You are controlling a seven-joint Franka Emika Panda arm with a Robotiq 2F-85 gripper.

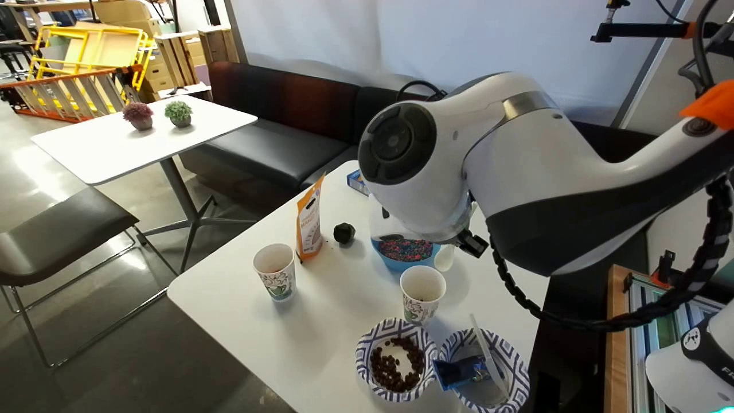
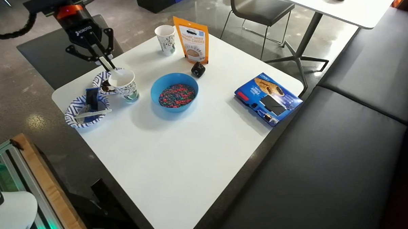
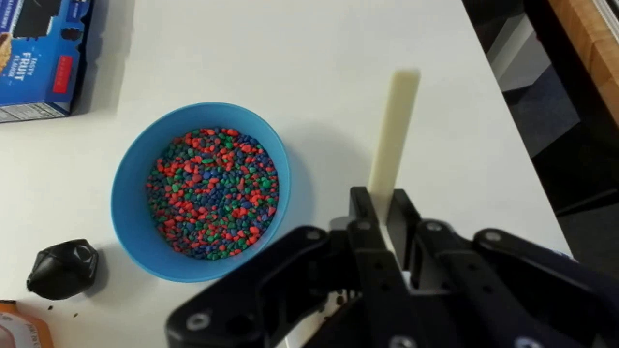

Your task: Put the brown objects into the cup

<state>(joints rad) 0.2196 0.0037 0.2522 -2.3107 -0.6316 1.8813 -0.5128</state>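
Note:
Several small dark-brown lumps (image 1: 387,373) lie in a blue-and-white patterned paper bowl (image 1: 367,344). The paper cup (image 1: 423,310) stands upright beside that bowl; a few dark specks show inside it. It also shows in an exterior view (image 2: 130,91). My gripper (image 2: 111,69) is shut on a pale plastic spoon (image 3: 396,130), with the handle sticking out past the fingertips (image 3: 379,198) in the wrist view. The spoon's wide end (image 1: 444,259) hangs near the cup's mouth in an exterior view. Whether the spoon carries any lumps cannot be told.
A blue bowl (image 3: 125,193) of coloured pebbles stands near the cup. A second patterned bowl (image 1: 519,381) holds a white utensil and a blue wrapper. Another paper cup (image 1: 275,287), an orange bag (image 2: 193,39), a black lump (image 2: 198,70) and a blue box (image 2: 265,96) stand around.

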